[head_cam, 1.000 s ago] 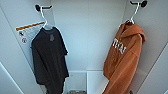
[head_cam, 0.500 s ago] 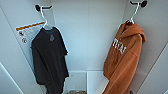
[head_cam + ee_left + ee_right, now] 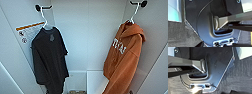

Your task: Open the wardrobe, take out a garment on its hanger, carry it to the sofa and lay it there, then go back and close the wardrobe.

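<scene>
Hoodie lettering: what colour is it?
White, across the chest of the orange hoodie; clearest in the head view.

Open wardrobe [image 3: 87, 37]: garment [image 3: 122, 65], black T-shirt [image 3: 50, 62] hang inside

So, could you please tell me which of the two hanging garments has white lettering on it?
The orange hooded sweatshirt, hanging on the right, has white letters across its chest; the black T-shirt on the left has none.

the garment [image 3: 123, 62] and black t-shirt [image 3: 48, 62] are cropped below.
</scene>
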Available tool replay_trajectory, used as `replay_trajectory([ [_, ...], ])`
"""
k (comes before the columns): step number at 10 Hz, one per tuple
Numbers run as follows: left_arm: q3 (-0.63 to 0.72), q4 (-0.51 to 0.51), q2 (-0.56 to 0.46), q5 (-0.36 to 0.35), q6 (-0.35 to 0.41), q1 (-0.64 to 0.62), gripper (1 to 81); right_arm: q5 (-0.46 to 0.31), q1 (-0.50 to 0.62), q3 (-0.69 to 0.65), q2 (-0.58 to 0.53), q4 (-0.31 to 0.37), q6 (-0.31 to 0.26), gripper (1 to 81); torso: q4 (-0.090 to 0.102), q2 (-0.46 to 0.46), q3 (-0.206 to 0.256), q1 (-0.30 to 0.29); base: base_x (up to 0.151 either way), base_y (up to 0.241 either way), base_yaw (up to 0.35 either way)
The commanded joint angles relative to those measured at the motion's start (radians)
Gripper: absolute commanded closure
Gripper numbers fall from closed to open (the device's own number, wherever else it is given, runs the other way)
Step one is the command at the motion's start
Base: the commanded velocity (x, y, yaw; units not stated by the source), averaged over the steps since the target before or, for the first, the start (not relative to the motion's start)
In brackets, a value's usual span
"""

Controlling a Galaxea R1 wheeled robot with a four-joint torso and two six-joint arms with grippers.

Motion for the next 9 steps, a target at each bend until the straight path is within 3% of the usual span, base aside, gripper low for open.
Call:
replay_trajectory([
  [1, -0.006, -0.002, -0.009, 0.065, 0.005, -0.042, 1.0, -0.087, 0.033, 0.008, -0.016, 0.012, -0.010, 1.0, 0.000, 0.000, 0.000, 0.000, 0.000, 0.000, 0.000],
  [2, -0.006, 0.007, -0.015, 0.066, 0.010, -0.051, 1.0, -0.087, 0.037, 0.032, -0.029, 0.091, -0.080, 1.0, 0.000, 0.000, 0.000, 0.000, 0.000, 0.000, 0.000],
  [5, -0.006, 0.010, -0.018, 0.068, 0.018, -0.066, 1.0, -0.033, 0.036, 0.074, -0.041, 0.617, -0.689, 1.0, 0.000, 0.000, 0.000, 0.000, 0.000, 0.000, 0.000],
  [6, -0.006, 0.010, -0.017, 0.068, 0.018, -0.074, 1.0, -0.027, 0.046, 0.068, -0.035, 0.718, -0.763, 1.0, 0.000, 0.000, 0.000, 0.000, 0.000, 0.000, 0.000],
  [9, -0.006, 0.010, -0.012, 0.068, 0.018, -0.100, 1.0, -0.068, 0.076, 0.061, -0.003, 0.742, -0.770, 1.0, 0.000, 0.000, 0.000, 0.000, 0.000, 0.000, 0.000],
])
